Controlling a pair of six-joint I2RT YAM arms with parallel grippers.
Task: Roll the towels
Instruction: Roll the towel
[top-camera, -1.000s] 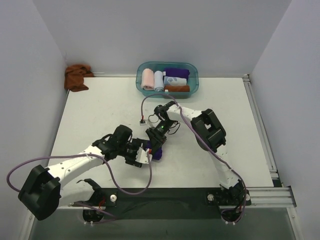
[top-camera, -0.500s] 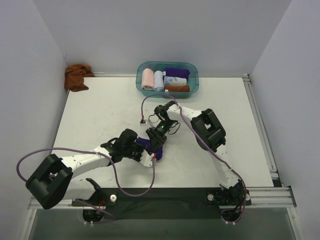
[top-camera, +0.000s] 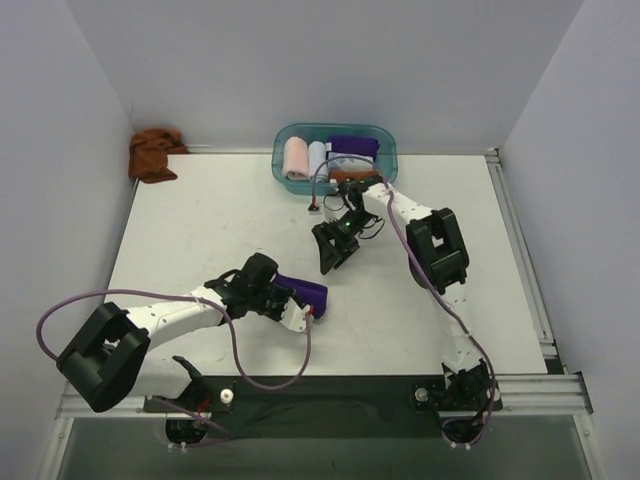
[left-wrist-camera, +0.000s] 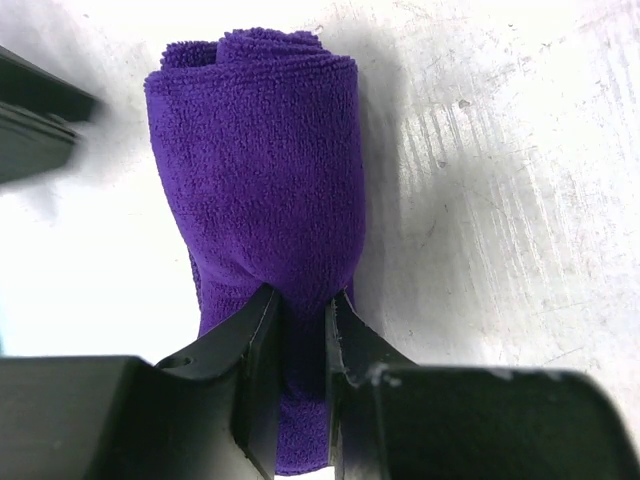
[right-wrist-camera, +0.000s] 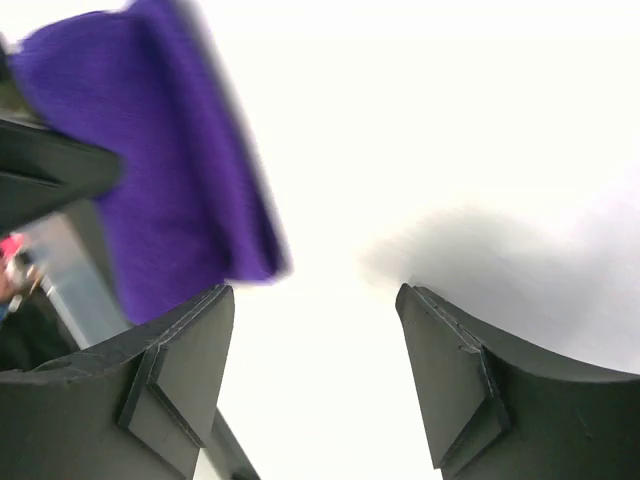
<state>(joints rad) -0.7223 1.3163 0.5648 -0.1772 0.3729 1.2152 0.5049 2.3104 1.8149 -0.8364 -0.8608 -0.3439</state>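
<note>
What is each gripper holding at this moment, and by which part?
The left gripper pinches the rolled purple towel near the middle of the roll, cloth squeezed between its fingers. The right gripper is open and holds nothing.

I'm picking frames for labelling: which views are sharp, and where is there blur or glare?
Left wrist view: sharp, terry texture clear on the purple towel, the table washed out left of it. Right wrist view: towel smeared, table blown out white, one soft grey shadow. Top view: evenly lit and crisp.
</note>
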